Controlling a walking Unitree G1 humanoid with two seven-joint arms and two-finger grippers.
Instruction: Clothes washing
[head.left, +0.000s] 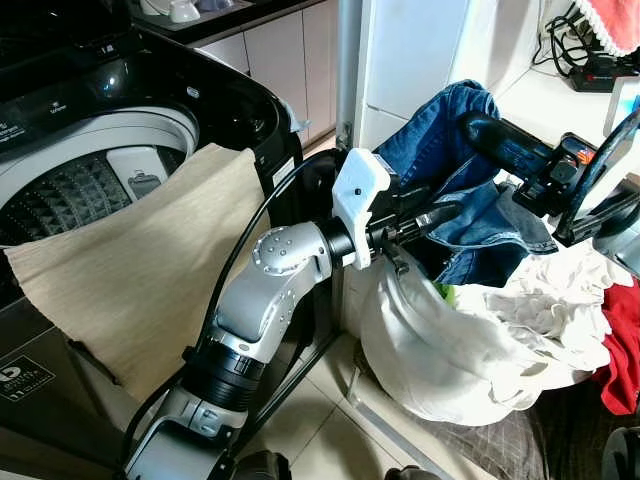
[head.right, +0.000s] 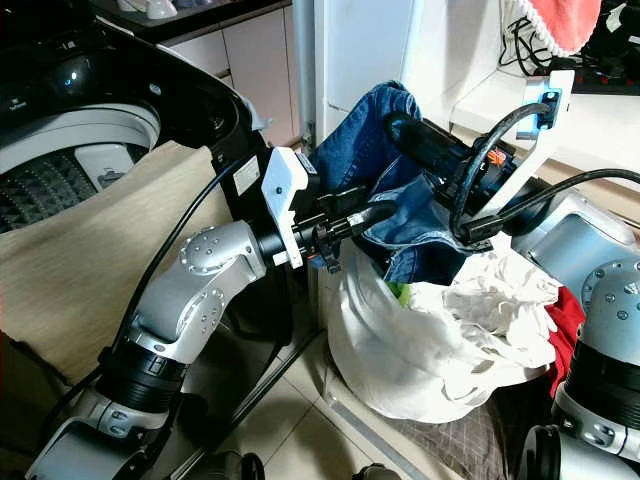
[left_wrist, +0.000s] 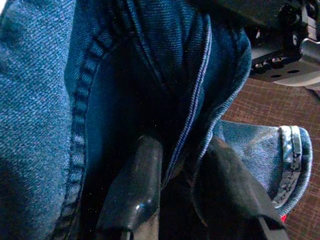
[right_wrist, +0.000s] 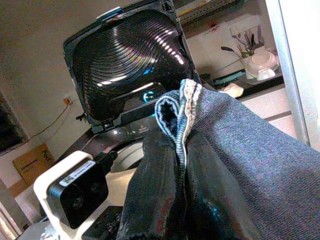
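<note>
Jeans are lifted out of the laundry bag by the right gripper, toward the open washer.

The washing machine (head.left: 90, 150) stands at 10 o'clock with its lid raised, and a beige cloth (head.left: 150, 270) is draped over its rim. The white laundry bag (head.left: 440, 350) stays at 4 o'clock. Above it the blue jeans (head.left: 450, 150) are held up, probably to free them: the left gripper (left_wrist: 175, 170) is open around a seam, and the right gripper (head.right: 420, 140) is pressed together on a folded hem.
</note>
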